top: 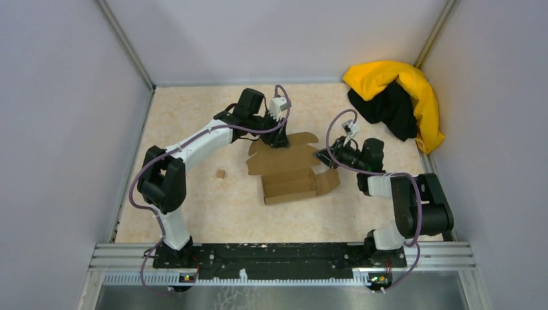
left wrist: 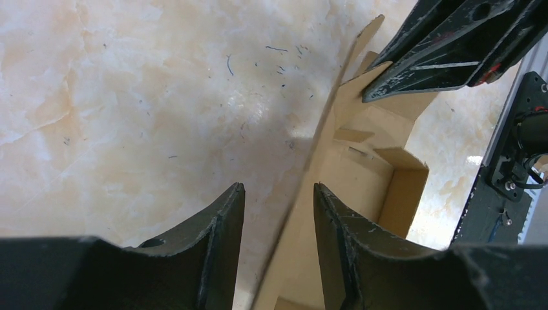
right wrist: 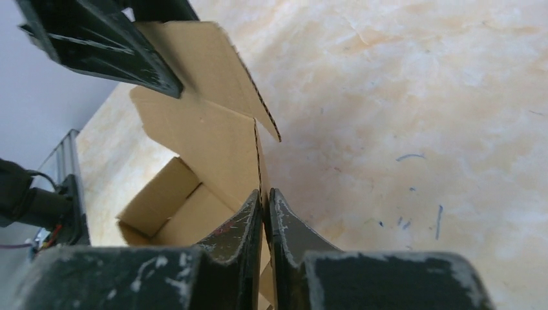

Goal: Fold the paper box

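The paper box (top: pixel 291 174) sits half-formed on the desk (top: pixel 194 213). My right jaws are clenched on a raised side panel (right wrist: pixel 220 148), likely to steady it. My left jaws stand released astride the rear flap (left wrist: pixel 326 155).

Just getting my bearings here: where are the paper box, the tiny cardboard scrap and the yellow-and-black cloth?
paper box (top: pixel 284 165): top view, on its flat lid panel.
cardboard scrap (top: pixel 220 174): top view, on its middle.
cloth heap (top: pixel 395 81): top view, on the yellow fold.
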{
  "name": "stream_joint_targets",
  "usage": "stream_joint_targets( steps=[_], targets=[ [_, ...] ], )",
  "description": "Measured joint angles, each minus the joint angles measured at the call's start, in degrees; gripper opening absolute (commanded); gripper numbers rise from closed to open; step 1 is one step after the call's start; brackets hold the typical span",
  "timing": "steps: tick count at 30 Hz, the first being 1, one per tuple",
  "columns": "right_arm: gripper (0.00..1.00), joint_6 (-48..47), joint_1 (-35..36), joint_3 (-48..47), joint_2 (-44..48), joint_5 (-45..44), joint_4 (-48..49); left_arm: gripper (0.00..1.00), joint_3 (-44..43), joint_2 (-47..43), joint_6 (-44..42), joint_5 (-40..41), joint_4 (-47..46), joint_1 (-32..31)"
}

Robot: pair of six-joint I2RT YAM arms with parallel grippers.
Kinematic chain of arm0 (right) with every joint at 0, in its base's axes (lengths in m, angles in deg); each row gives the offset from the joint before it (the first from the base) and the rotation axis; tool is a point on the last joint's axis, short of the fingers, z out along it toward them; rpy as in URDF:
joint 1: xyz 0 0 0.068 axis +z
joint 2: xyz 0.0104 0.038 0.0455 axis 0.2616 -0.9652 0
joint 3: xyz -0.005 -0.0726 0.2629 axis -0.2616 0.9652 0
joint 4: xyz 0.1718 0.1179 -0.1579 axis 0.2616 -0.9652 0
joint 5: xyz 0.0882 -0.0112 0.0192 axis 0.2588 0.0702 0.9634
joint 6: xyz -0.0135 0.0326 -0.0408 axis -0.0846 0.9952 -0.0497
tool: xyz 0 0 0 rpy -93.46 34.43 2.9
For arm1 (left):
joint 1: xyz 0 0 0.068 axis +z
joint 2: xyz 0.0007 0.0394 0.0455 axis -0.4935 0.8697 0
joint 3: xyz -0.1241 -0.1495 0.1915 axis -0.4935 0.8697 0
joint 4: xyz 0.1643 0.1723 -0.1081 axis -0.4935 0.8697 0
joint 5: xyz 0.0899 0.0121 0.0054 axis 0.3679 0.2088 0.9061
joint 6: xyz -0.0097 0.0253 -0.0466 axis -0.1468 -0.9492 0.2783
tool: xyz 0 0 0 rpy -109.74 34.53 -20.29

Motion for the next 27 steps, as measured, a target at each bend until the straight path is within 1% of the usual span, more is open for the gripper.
stream_joint_targets(
  steps=[4, 15, 19, 21, 27],
  targets=[
    [0.01, 2.84, 0.02, 0.07, -0.31, 3.5, 4.96, 0.5, -0.33, 0.26, -0.48, 0.02, 0.74, 0.0],
    [0.0, 13.05, -0.11, 0.11, -1.53, 12.13, 16.35, 0.5, -1.2, -0.13, -1.81, -1.33, 2.51, 0.26],
    [0.0, 23.23, -0.26, -0.04, -7.82, 15.52, 30.05, 0.5, -1.11, -1.44, -1.95, -3.08, 3.23, 0.83],
    [0.0, 27.34, -0.28, -0.37, -11.39, 16.79, 34.23, 0.5, -0.57, -2.27, -1.95, -3.98, 3.28, 0.94],
    [0.0, 33.29, 0.87, -1.18, -15.37, 20.24, 38.34, 0.5, 0.13, -3.67, -1.7, -6.75, 2.58, 0.94]
  ],
)
